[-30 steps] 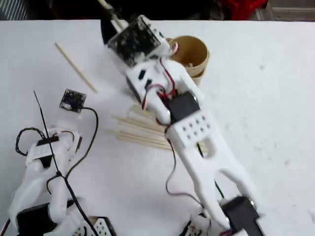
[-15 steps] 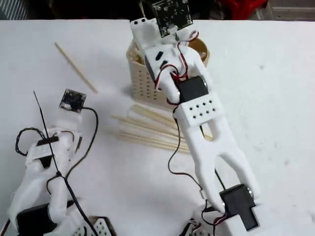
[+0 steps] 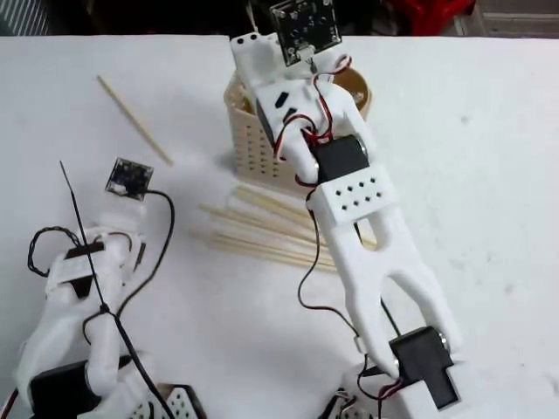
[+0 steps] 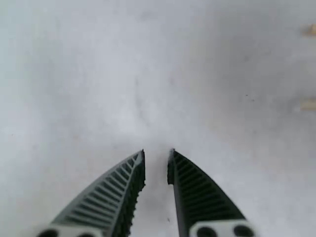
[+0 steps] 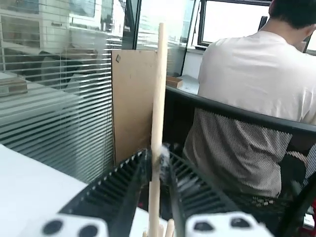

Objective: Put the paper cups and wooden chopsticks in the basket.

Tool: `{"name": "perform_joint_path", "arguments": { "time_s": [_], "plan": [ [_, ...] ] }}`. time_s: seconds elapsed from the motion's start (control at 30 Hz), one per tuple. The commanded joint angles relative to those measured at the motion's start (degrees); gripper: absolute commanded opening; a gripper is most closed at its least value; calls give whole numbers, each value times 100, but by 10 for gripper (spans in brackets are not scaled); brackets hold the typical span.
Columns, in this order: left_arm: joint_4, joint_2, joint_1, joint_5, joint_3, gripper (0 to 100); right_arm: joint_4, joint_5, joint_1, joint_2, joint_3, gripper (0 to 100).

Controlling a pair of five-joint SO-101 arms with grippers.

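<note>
A cream lattice basket [image 3: 249, 140] stands at the table's far middle, with a brown paper cup [image 3: 356, 87] at its right side under the arm. My right gripper [image 3: 251, 42] hangs over the basket, shut on one wooden chopstick [image 5: 158, 94] that points straight out past its fingertips [image 5: 157, 160]. A bundle of several chopsticks [image 3: 258, 231] lies on the table in front of the basket. One single chopstick [image 3: 135, 120] lies at the far left. My left gripper [image 4: 156, 154] hovers low over bare table, its fingers nearly together and holding nothing.
The left arm [image 3: 79, 279] sits folded at the near left, with black cables [image 3: 162, 236] looping beside it. The right arm's long white link [image 3: 367, 253] crosses the bundle's right end. The table's right half is bare white surface [image 3: 472, 175].
One second ago the right arm leaned over the basket's left and hid it; it has since swung up and turned its wrist, holding the chopstick above the basket. The left arm is unmoved.
</note>
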Motion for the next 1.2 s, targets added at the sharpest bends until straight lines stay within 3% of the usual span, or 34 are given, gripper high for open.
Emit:
{"name": "perform_joint_path", "arguments": {
  "time_s": [0.0,0.13,0.23,0.43,0.53,0.63,0.77,0.93,1.03,1.17],
  "plan": [
    [-97,-180,75,-35,0,98,207,-62,40,-92,-299,123],
    [-97,-180,75,-35,0,98,400,-62,31,-154,-299,85],
    [-97,-180,75,-35,0,98,1103,-62,22,-426,-299,36],
    [-97,-180,75,-35,0,98,4655,-79,-22,-1473,-299,33],
    [-97,-180,75,-35,0,98,6185,9,-541,-1815,-290,31],
    [-97,-180,75,-35,0,98,7037,923,-1244,-1833,-132,32],
    [-97,-180,75,-35,0,98,6844,1530,-1587,-1833,941,33],
    [-97,-180,75,-35,0,98,5420,2409,-1604,-1701,3033,115],
    [-97,-180,75,-35,0,98,4347,2488,-1604,-1411,3974,156],
    [-97,-180,75,-35,0,98,3442,2514,-1613,-945,4466,137]
  ]
}}
